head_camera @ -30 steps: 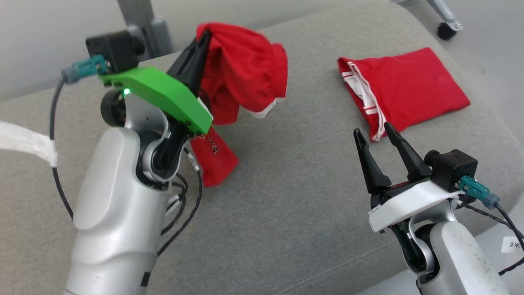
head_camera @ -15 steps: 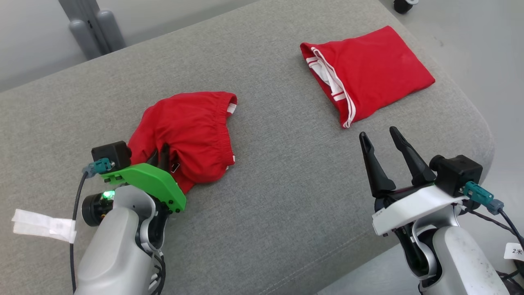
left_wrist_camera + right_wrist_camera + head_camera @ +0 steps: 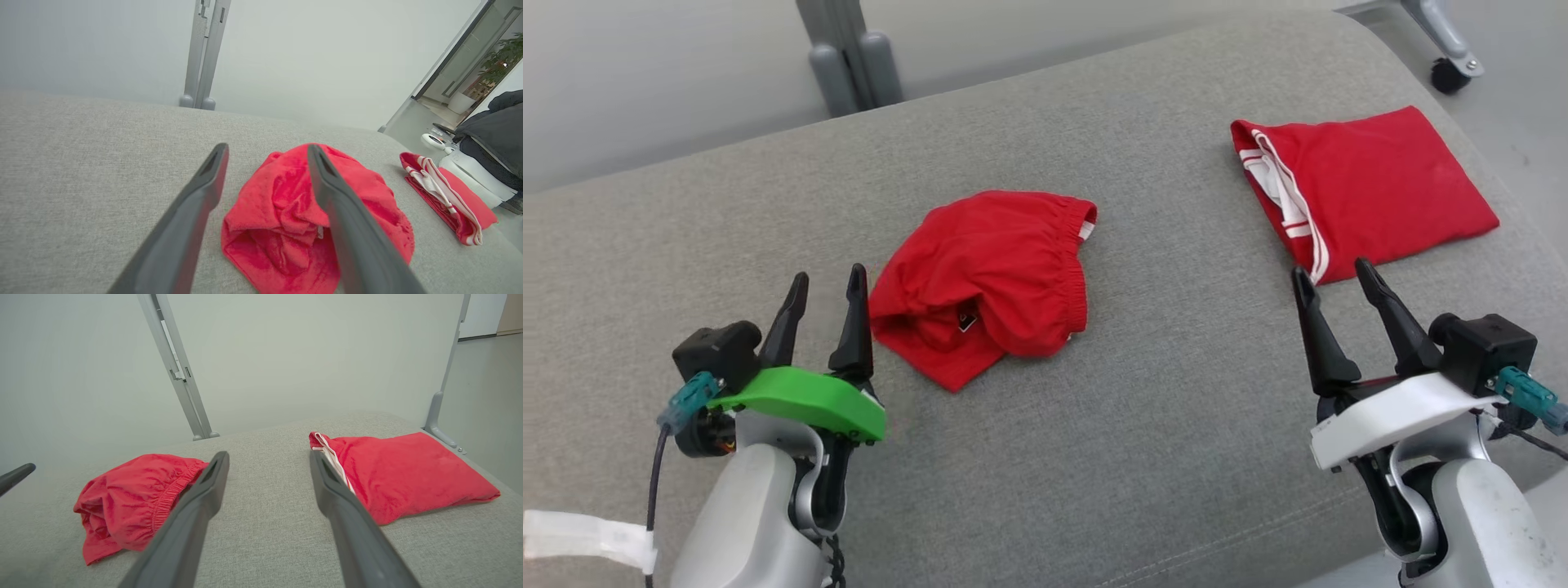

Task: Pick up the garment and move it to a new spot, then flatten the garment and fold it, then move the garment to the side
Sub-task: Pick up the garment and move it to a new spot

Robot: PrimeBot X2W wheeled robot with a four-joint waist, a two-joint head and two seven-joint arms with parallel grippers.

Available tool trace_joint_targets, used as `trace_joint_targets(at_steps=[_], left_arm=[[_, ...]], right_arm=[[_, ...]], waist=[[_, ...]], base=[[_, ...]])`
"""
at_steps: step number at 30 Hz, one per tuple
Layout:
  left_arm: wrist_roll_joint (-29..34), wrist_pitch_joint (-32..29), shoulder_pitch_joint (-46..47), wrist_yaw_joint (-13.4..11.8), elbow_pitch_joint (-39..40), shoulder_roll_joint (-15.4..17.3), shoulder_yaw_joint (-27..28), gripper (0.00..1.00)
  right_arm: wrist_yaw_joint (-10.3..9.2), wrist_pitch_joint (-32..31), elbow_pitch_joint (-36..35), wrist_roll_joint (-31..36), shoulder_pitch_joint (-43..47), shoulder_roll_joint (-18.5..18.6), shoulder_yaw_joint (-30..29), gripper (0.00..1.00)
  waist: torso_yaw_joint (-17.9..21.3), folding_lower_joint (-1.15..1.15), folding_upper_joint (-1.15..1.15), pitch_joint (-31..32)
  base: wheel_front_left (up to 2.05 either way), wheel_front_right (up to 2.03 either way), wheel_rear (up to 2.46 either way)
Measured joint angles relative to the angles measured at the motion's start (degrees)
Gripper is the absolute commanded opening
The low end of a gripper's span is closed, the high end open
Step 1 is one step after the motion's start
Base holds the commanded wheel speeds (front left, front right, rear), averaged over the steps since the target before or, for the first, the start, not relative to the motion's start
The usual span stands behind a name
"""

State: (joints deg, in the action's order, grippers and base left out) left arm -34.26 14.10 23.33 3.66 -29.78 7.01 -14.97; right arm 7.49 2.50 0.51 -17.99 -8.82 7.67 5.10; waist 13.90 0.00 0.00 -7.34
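Flattening looks to me like the step in hand: the crumpled red cloth garment with the elastic waistband (image 3: 984, 282) lies in a loose heap near the middle of the grey woven cushion (image 3: 1094, 474), and neither of my hands has hold of it. My left gripper (image 3: 828, 274) sits just beside its left edge, fingers spread wide with nothing between them. My right gripper (image 3: 1331, 269) is well apart from it, also wide open and empty, its tips close to the neatly folded red garment with white stripes (image 3: 1388, 188) at the far right. The heap is doubled over itself, the waistband curling along its right side and a small label showing in a fold near the front. Next I would need to find two separate edges, probably the waistband ends, take one in each hand and draw them apart so the cloth spreads flat. Pinching a single layer looks like the tricky part, and my right arm must come across first.
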Motion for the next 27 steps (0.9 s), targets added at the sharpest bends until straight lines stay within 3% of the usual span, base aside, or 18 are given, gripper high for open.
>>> trace_joint_targets(at_steps=[11, 27], left_arm=[[9.0, 1.0, -12.8, -0.9, 13.2, 0.8, 6.3, 1.00], [15.8, 1.0, -23.0, 2.3, 18.4, -2.2, 12.5, 1.00]], right_arm=[[0.00, 1.6, 3.8, 0.1, 3.2, 1.1, -3.6, 1.00], [0.00, 8.6, 13.5, -1.3, 3.8, 2.8, 1.0, 1.00]], waist=[[-6.6, 0.00, 0.00, 3.5], [-11.9, 0.00, 0.00, 6.7]], base=[[0.00, 0.00, 0.00], [0.00, 0.00, 0.00]])
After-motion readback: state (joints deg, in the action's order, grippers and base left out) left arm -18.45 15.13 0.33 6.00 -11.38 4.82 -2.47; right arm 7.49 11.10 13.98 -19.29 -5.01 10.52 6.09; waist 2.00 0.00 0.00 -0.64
